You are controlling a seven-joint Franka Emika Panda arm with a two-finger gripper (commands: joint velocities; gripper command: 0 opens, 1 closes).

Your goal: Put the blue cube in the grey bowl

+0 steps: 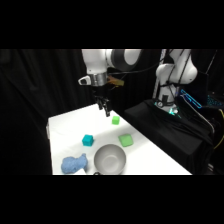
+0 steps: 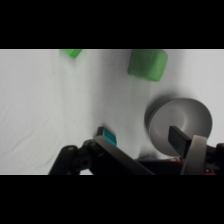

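covering a black-draped room's white table (image 1: 65, 127): blue cube (image 1: 88, 140), grey bowl (image 1: 110, 159); gripper (image 1: 104, 107) state unclear

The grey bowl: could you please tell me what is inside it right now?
The grey bowl looks empty in the side view; the blue cube sits outside it on the table. In the wrist view, the pincer's linkage hides the bowl's lower part.

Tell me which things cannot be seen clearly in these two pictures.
- Gripper, side view: too small to tell whether open or shut.
- Blue cube, wrist view: partly behind the black linkage.
- Grey bowl, wrist view: one finger covers part.
- Small green cube, wrist view: cut off at the top.
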